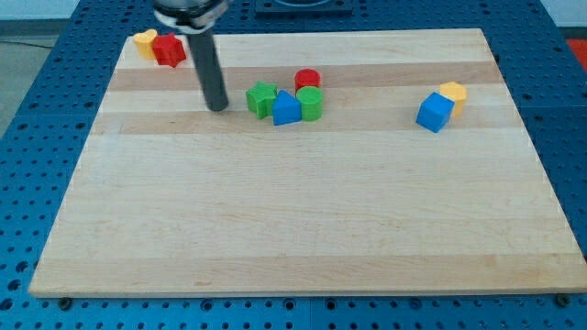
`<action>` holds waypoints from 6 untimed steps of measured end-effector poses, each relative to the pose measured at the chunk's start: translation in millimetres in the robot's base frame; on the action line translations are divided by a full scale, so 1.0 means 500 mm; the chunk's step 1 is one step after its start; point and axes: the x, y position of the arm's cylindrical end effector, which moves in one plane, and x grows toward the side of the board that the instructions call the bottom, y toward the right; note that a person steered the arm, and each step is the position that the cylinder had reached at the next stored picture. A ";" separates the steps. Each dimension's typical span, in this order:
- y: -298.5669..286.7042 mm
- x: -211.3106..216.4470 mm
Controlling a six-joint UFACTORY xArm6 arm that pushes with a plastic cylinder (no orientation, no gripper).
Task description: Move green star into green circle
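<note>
You see my tip point(218, 106), a bare rod holding nothing, just left of the green star point(261, 98), with the blue triangular block point(286, 109) between star and green circle point(310, 104).

Pale, smooth wooden board point(303, 229) on blue perforated metal table point(37, 183).

The wooden board point(303, 220) carries a blue triangle point(285, 109), with the green star point(261, 98) left, green circle point(310, 103) right, red circle point(307, 80) above. Further off sit the blue cube point(434, 113), yellow block point(452, 93), red block point(169, 49) and yellow heart point(144, 40).
</note>
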 end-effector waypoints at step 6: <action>0.238 0.003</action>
